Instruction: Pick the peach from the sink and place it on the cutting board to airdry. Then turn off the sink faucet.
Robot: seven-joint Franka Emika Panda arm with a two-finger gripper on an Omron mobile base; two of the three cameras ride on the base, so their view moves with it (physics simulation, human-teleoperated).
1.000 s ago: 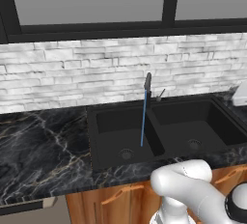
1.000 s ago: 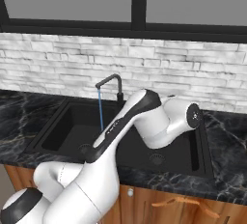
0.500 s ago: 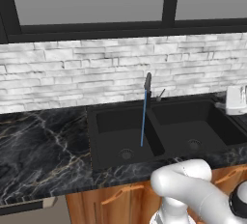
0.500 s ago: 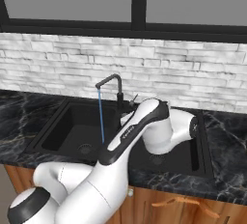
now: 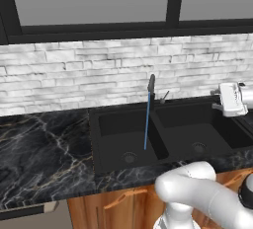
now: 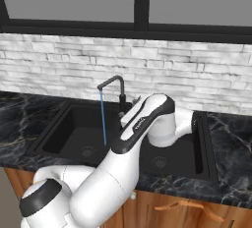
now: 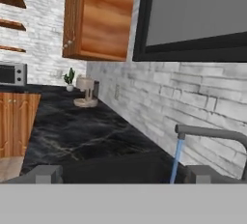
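The black double-basin sink point(image 5: 123, 139) lies in the dark marble counter; both of its basins show just a drain. The peach and the cutting board are out of view. The sink faucet point(image 5: 151, 83) stands behind the divider with a thin blue stream point(image 5: 147, 120) falling into the left basin, and its small lever point(image 5: 164, 96) is beside it. My gripper point(image 5: 216, 99) hovers over the sink's right end, pointing left, open and holding nothing. In the hand view the fingertips point(image 7: 46, 174) stand wide apart, facing the spout point(image 7: 212, 133).
My white arm point(image 6: 147, 124) crosses the divider and hides part of the right basin point(image 6: 197, 148). A white brick wall and a dark window frame back the counter. Far down the counter stand a small appliance point(image 7: 87, 92), a plant point(image 7: 70, 78) and a microwave point(image 7: 12, 73).
The hand has moved a little left from the right edge of the left base view and now hangs over the sink's right end. The forearm has swung to the right across the sink. The water keeps running.
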